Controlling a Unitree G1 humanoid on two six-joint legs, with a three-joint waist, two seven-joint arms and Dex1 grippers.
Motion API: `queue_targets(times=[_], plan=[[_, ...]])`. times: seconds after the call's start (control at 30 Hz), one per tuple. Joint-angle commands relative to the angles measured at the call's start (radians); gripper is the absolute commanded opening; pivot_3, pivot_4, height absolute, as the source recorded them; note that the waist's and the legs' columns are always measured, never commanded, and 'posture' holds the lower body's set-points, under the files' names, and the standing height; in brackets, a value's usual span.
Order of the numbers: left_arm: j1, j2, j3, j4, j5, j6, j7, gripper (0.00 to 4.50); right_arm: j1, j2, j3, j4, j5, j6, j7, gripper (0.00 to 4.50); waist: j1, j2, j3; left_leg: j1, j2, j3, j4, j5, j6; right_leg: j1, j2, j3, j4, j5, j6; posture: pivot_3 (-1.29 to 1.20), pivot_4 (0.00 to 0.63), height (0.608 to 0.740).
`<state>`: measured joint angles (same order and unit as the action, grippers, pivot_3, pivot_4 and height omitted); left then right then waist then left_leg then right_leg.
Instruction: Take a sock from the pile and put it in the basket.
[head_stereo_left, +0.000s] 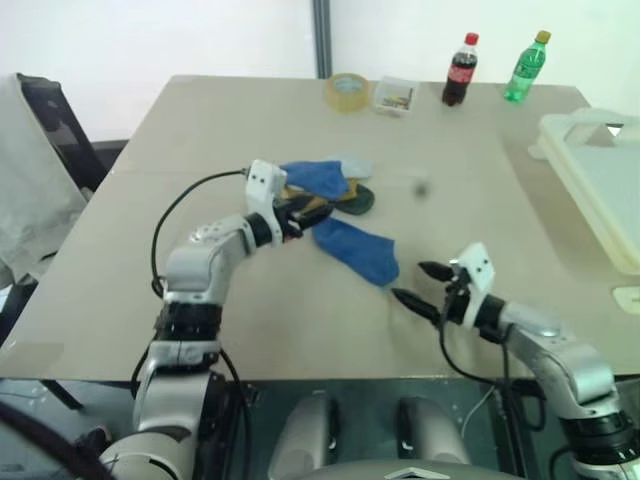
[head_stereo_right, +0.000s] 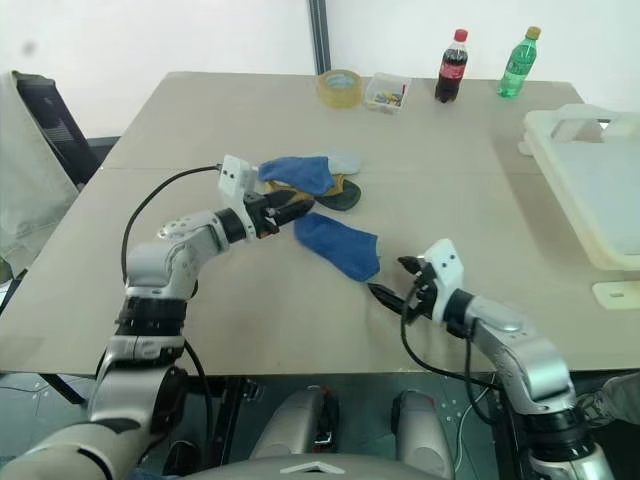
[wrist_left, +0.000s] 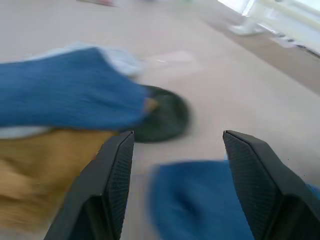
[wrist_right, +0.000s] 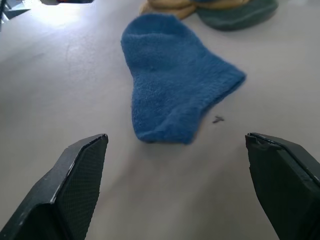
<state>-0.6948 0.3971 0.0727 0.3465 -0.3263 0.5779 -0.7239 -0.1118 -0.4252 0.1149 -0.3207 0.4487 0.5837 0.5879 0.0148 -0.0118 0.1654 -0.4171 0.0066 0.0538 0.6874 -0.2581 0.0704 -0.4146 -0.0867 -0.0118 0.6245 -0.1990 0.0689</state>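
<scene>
On the pale beige tabletop (head_stereo_left: 300, 310), near its middle, sat the pile (head_stereo_left: 325, 187): a small heap of soft ankle socks, blue on top, mustard yellow and dark green beneath, a pale grey one at the back. One loose blue sock (head_stereo_left: 358, 251) lay flat just beside the heap, toward the robot, touching nothing else. And there was the left gripper (head_stereo_left: 312, 211), right at the near edge of the heap, its two black fingers parted and empty, with the loose sock's end showing between them in the left wrist view. Over on the other side, the right gripper (head_stereo_left: 421, 285) hovered low, just short of the loose sock, jaws spread wide, nothing in them, the sock dead ahead in its wrist view.

The big cream-white plastic laundry basket (head_stereo_left: 590, 170) with its thick rim waited at the table's right edge, well apart from the socks. Far back stood a tape roll (head_stereo_left: 347, 91), a small clear box (head_stereo_left: 393, 95), a cola bottle (head_stereo_left: 460, 70) and a green bottle (head_stereo_left: 526, 66).

My read: the pick was not yet made. The right gripper looked better placed, being on the basket's side. It would do well to come in low, straddle a raised fold of the sock rather than the flat cloth, pinch firmly, then lift clear before swinging across.
</scene>
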Motion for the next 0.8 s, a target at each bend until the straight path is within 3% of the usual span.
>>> queue_targets(times=[0.03, 0.07, 0.13, 0.33, 0.4, 0.43, 0.57, 0.67, 0.8], plan=[[-0.094, 0.009, -0.027, 0.214, 0.065, -0.14, -0.034, 3.02, -0.049, 0.026, 0.026, 0.056, -0.058, 0.01, -0.048, 4.5, -0.001, -0.001, 0.001, 0.0, 0.0, 0.0, 0.0, 0.002, -0.003, 0.0, 0.0, 0.0, 0.0, 0.001, 0.001, 0.0, 0.15, 0.74], [-0.11, 0.009, -0.033, 0.255, 0.077, -0.163, -0.044, 3.02, -0.055, 0.034, 0.032, 0.066, -0.067, 0.015, -0.056, 4.5, -0.002, -0.001, 0.001, -0.001, 0.0, 0.0, -0.001, 0.002, -0.004, -0.001, 0.0, 0.0, 0.0, 0.001, 0.001, 0.0, 0.15, 0.74], [-0.118, 0.014, -0.057, 0.296, 0.096, -0.196, -0.087, 3.09, -0.065, 0.059, 0.049, 0.082, -0.088, 0.014, -0.073, 3.98, -0.002, -0.002, 0.001, -0.001, 0.0, 0.0, -0.002, 0.002, -0.004, -0.001, 0.0, -0.001, -0.001, 0.001, 0.002, 0.0, 0.15, 0.74], [-0.046, 0.042, -0.118, 0.245, 0.119, -0.197, -0.208, 3.09, -0.06, 0.114, 0.062, 0.074, -0.111, 0.015, -0.103, 1.06, -0.01, -0.002, 0.0, 0.001, 0.001, 0.0, -0.003, 0.0, -0.001, -0.001, 0.0, -0.001, 0.001, 0.0, 0.002, 0.0, 0.15, 0.74], [-0.027, 0.051, -0.122, 0.228, 0.119, -0.18, -0.225, 3.09, -0.055, 0.122, 0.073, 0.072, -0.12, 0.011, -0.101, 0.23, -0.015, -0.002, 0.0, 0.001, 0.003, 0.0, -0.003, 0.0, 0.0, -0.001, 0.0, -0.001, 0.002, 0.0, 0.002, 0.0, 0.15, 0.74], [-0.021, 0.056, -0.125, 0.224, 0.122, -0.178, -0.23, 3.09, -0.055, 0.124, 0.076, 0.075, -0.124, 0.009, -0.099, 0.03, -0.016, -0.002, 0.0, 0.001, 0.004, 0.0, -0.003, 0.0, 0.0, -0.001, 0.0, -0.001, 0.002, 0.0, 0.002, 0.0, 0.15, 0.74], [-0.001, 0.076, -0.137, 0.204, 0.133, -0.168, -0.243, 3.09, -0.069, 0.128, 0.079, 0.095, -0.143, -0.006, -0.092, 0.03, -0.025, -0.002, 0.0, 0.003, 0.004, -0.001, -0.002, 0.0, 0.0, 0.001, 0.0, -0.001, 0.002, 0.0, 0.002, 0.0, 0.15, 0.74], [0.008, 0.077, -0.127, 0.188, 0.13, -0.162, -0.233, 2.3, -0.08, 0.124, 0.079, 0.109, -0.158, -0.025, -0.085, 0.0, -0.026, -0.002, -0.001, 0.003, 0.004, -0.001, -0.002, 0.0, 0.0, 0.001, 0.0, -0.001, 0.002, 0.001, 0.002, 0.0, 0.15, 0.74], [0.044, 0.079, -0.114, 0.121, 0.116, -0.141, -0.23, 0.35, -0.085, 0.122, 0.074, 0.116, -0.168, -0.037, -0.078, 0.0, -0.027, -0.002, -0.001, 0.003, 0.004, -0.001, -0.002, 0.0, -0.001, 0.001, 0.0, -0.001, 0.002, 0.001, 0.002, 0.0, 0.15, 0.74]])
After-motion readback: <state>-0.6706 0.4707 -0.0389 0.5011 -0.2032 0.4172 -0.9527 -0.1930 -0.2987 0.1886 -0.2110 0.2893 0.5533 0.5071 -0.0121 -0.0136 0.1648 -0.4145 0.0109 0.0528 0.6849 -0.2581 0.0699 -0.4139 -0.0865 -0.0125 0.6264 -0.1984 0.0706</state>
